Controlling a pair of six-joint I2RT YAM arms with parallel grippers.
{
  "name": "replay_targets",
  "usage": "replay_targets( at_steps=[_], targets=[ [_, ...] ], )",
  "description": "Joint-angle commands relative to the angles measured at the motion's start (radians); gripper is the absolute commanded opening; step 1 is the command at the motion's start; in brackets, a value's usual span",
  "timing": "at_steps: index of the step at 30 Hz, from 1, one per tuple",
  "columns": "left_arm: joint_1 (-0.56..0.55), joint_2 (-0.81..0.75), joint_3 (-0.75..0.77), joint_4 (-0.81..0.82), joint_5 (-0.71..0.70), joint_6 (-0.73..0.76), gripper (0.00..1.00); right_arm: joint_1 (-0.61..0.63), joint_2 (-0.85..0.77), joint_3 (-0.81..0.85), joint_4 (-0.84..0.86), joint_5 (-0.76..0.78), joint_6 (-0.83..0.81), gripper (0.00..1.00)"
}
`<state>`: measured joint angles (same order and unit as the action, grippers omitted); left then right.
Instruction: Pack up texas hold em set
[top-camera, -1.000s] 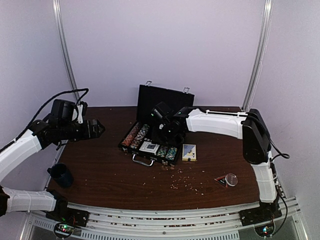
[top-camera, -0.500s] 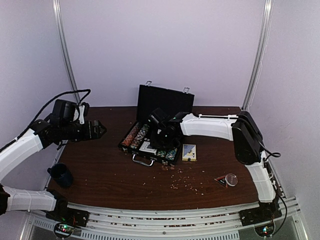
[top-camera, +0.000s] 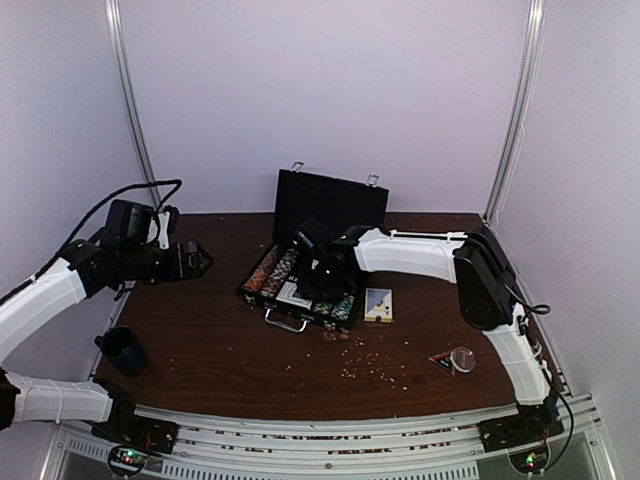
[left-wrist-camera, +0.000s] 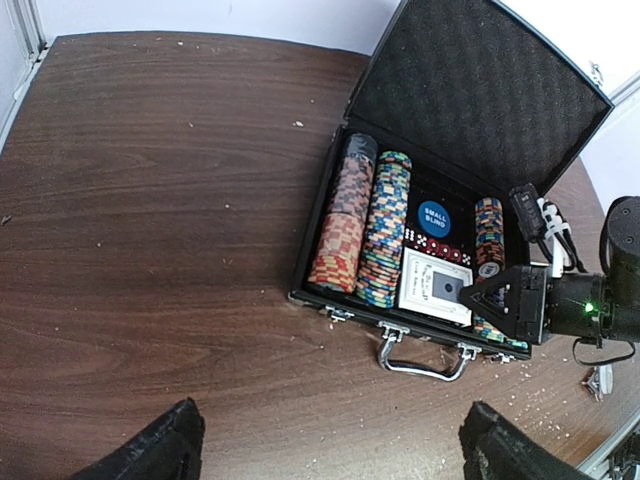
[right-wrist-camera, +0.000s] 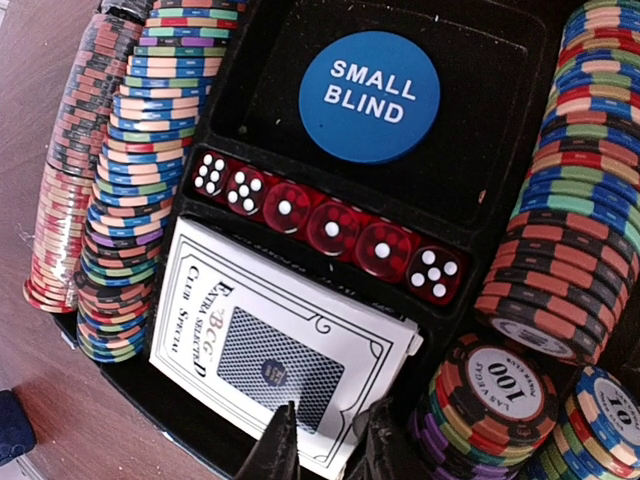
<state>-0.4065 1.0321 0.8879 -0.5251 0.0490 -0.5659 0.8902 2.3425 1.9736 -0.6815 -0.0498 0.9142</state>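
Now: open poker case mid-table, right claw at the deck inside.

Top view: the case (top-camera: 258, 297) sits at the centre of the table (top-camera: 200, 340), lid (top-camera: 330, 200) upright at its 12 o'clock and a loose card deck box (top-camera: 378, 304) on the wood at its 3 o'clock. The right claw (top-camera: 308, 290) hides the tray's middle, and a small round piece (top-camera: 463, 357) at 4 o'clock is too small to name. Left wrist view: the left claw (left-wrist-camera: 330, 455) gapes wide and empty, well short of the handle (left-wrist-camera: 420, 360). Loaded with chips, the case is probably heavy and stiff, best shut by pushing the lid's top edge. Right wrist view: the right claw's fingers (right-wrist-camera: 275, 455) stand narrowly apart over the near edge of the packed deck box (right-wrist-camera: 280, 350); pinching or merely touching, I cannot tell. The box looks like thin, smooth cardboard, light and crushable, best taken across its long edges. Dice (right-wrist-camera: 330, 228) lie just beside it at 12 o'clock.
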Motion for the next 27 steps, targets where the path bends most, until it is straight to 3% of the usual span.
replay_targets(
  at_steps=[1,5,13,22,27],
  targets=[
    [0.006,-0.017,-0.013,0.029,0.005,0.015,0.92,-0.005,0.02,0.045,0.041,0.0,-0.026,0.21],
    [0.006,-0.027,-0.015,0.028,-0.003,0.014,0.92,-0.004,-0.017,0.048,0.054,0.012,-0.076,0.25],
    [0.006,-0.046,-0.005,0.008,-0.034,0.017,0.92,-0.001,-0.188,0.028,0.017,0.129,-0.189,0.54],
    [0.006,-0.043,-0.007,0.024,-0.035,0.015,0.92,-0.005,-0.388,-0.227,-0.013,0.276,-0.137,0.54],
    [0.006,-0.066,-0.005,0.012,-0.078,0.017,0.92,-0.005,-0.507,-0.374,-0.084,0.356,-0.072,0.7]
  ],
)
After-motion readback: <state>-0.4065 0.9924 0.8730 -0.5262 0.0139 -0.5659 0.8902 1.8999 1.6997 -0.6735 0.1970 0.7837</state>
